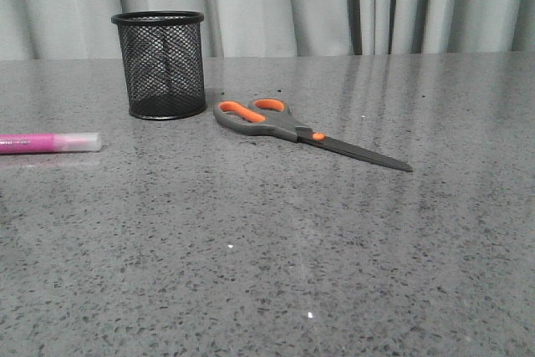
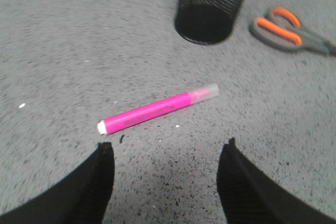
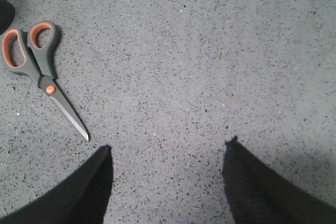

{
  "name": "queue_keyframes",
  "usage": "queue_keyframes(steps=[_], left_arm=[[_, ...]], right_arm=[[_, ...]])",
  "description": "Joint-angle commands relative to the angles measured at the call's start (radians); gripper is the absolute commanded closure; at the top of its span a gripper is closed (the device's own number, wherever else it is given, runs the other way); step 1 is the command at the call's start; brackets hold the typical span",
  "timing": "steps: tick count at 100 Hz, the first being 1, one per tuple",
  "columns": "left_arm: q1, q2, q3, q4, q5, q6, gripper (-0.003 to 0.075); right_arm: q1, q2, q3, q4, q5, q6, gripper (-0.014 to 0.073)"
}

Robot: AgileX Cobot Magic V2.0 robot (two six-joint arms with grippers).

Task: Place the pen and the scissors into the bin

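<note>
Three task items lie on a grey speckled tabletop (image 1: 276,248) backed by pale grey curtains (image 1: 334,2), and none is held. Item one: the black wire-mesh bin (image 1: 159,64) stands upright toward the far left of the table in the front view, its solid rim level and its mouth open upward. Item two: the scissors (image 1: 288,127) lie flat, blades shut, just beside the bin at its 4 o'clock; the grey handles with orange lining sit nearest the bin, and the dark blades run away toward 4 o'clock, the tip pointing to the right side of the table. A narrow gap separates the handles from the bin base; they do not touch. Item three: the magenta pen (image 1: 46,142) lies flat at roughly 8 o'clock from the bin, partly cut off by the left edge of the front view, its translucent whitish cap toward the table centre. Pen and scissors are well apart, with the bin between and behind them. Left gripper (image 2: 165,148): fingers spread wide, nothing between them, poised above the table with the pen just beyond the fingertips and apart from them; this view is somewhat blurred. Right gripper (image 3: 168,148): fingers likewise spread wide and empty, over bare tabletop, with the scissors well off toward the side of its left finger (image 3: 84,190), untouched.
</note>
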Motion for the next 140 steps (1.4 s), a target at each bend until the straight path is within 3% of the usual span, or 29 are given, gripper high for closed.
queue_keyframes(steps=[1, 31, 48, 82, 104, 140], left_arm=[[-0.007, 0.090, -0.085, -0.066, 0.001, 0.155, 0.0333], [-0.007, 0.434, -0.306, -0.060, 0.149, 0.633, 0.0333], [-0.007, 0.589, -0.396, -0.058, 0.239, 0.838, 0.0333], [-0.007, 0.756, -0.492, -0.064, 0.286, 0.879, 0.0333], [-0.007, 0.791, -0.496, -0.072, 0.326, 1.002, 0.0333], [-0.009, 0.840, -0.497, -0.073, 0.335, 1.005, 0.0345]], right_arm=[[-0.006, 0.001, -0.037, 0.016, -0.050, -0.019, 0.0181], [-0.006, 0.001, -0.037, 0.016, -0.049, -0.034, 0.0181], [-0.006, 0.001, -0.037, 0.016, -0.049, -0.036, 0.0181], [-0.006, 0.001, -0.037, 0.016, -0.041, -0.040, 0.0181], [-0.006, 0.001, -0.037, 0.016, -0.041, -0.042, 0.0181], [-0.006, 0.001, -0.037, 0.016, -0.041, -0.042, 0.0181]])
